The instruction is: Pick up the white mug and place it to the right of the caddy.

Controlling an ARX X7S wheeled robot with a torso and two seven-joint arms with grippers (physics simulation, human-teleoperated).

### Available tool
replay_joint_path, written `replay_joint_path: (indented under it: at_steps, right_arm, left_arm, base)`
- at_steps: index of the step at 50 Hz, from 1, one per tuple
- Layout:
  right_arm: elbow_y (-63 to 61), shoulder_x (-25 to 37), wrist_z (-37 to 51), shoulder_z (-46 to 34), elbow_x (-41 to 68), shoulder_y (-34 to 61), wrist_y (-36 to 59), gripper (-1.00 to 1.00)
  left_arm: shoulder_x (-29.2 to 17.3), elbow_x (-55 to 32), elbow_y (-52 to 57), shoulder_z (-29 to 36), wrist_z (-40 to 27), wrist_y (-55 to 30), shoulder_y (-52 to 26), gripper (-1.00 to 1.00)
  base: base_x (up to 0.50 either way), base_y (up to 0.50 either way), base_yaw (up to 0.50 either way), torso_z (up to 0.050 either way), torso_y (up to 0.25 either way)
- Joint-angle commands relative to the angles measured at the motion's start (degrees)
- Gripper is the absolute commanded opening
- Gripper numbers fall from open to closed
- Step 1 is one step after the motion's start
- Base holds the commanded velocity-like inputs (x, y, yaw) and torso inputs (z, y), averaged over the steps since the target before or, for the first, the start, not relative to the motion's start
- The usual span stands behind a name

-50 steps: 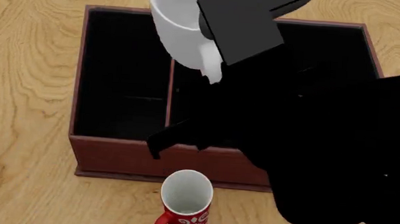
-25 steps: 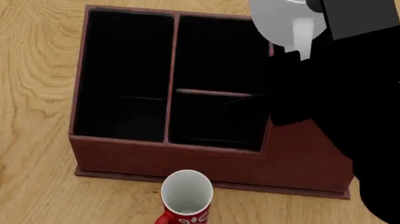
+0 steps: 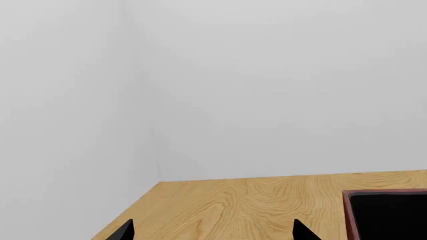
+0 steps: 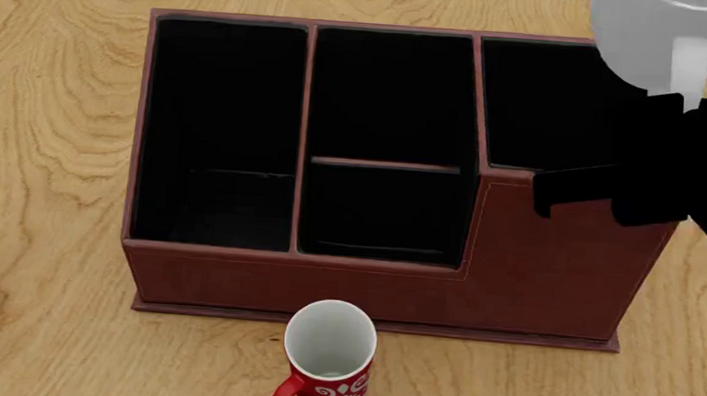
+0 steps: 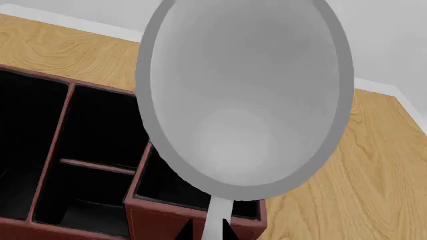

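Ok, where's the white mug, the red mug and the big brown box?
white mug (image 4: 646, 41), head view, on its side wall.
red mug (image 4: 330, 339), head view, inside its opening.
caddy (image 4: 373, 289), head view, on its front wall.

You see the white mug (image 5: 243, 95) filling the frame, mouth toward you, above the caddy (image 5: 73, 165) on the tabletop (image 5: 347, 185).

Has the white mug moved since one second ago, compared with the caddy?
Yes. In the head view the white mug has travelled right across the caddy, from above its left divider to above its far right corner.
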Motion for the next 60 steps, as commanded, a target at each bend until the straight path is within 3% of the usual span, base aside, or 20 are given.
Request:
replay_joint_path:
  at_steps: [1,10,25,60]
  right_arm:
    - [1.35,3.06,-1.08,0.35,-2.33,-0.09,0.84,-1.00]
    - [2.14,5.72,-1.87,0.49,-3.02,-1.21,0.79,-1.00]
    - [4.10,9.00,-3.71,0.33,-5.72,-4.08,-0.20,-1.00]
    - [13.30,6.91,-15.25,-4.69,-19.24,-10.45,-6.07,-1.00]
  left_arm:
    - [0.57,1.45,-1.19,2.72,0.24,0.78,-1.01,1.00]
    - [1.37,2.76,-2.35,5.87,0.46,1.04,-2.68,1.00]
    - [0.95,3.12,-2.60,5.49,0.69,2.14,-1.55,1.00]
    - [0.68,3.18,-2.89,7.14,-0.29,1.89,-2.48,1.00]
  base:
    - [0.00,0.00,0.00,0.000,0.000]
    - [0.00,0.00,0.00,0.000,0.000]
    - [0.00,0.00,0.00,0.000,0.001]
    - [0.00,0.00,0.00,0.000,0.001]
